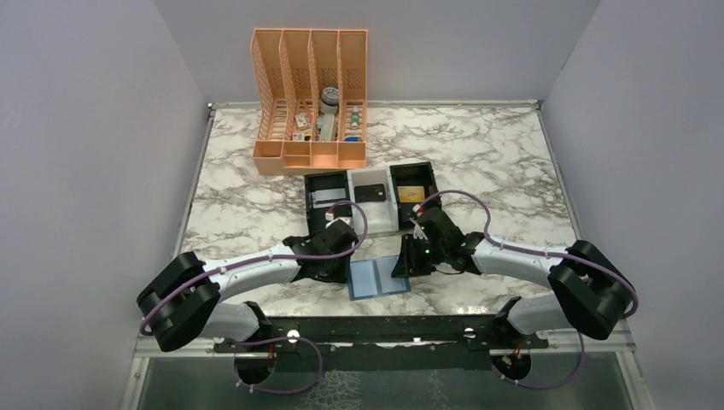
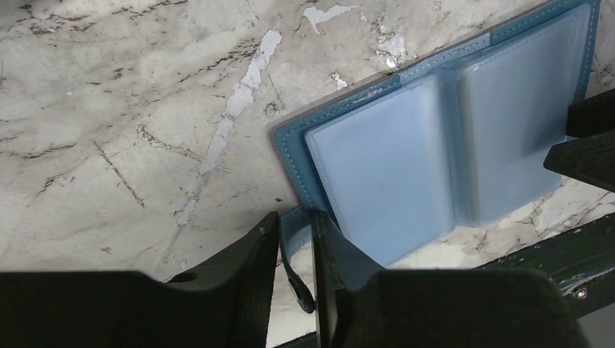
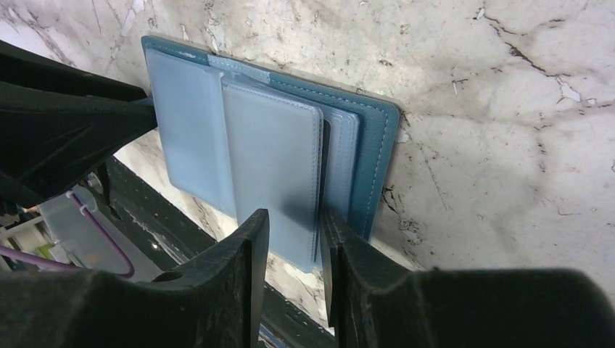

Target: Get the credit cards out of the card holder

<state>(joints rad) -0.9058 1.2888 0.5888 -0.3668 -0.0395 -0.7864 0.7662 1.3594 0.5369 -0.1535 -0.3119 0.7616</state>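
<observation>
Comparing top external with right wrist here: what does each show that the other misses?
Top external only: the orange file rack, the three-compartment tray with a black card in its middle bay, and both arms from base to wrist. Right wrist only: the clear sleeves fanned apart, one lying between the right hand's fingers. Both: the card holder open on the marble table.

You can't read through the frosted sleeves of the card holder [image 3: 268,159]. Only a dark sliver shows between two of them, too thin to call a card. From above, its side edges lie under the left gripper [image 2: 296,235] and right gripper [image 3: 296,228]. Whether the right gripper actually pinches a sleeve is unclear. Beyond the holder, the orange organizer's [image 1: 312,154] contents are too small to name.
</observation>
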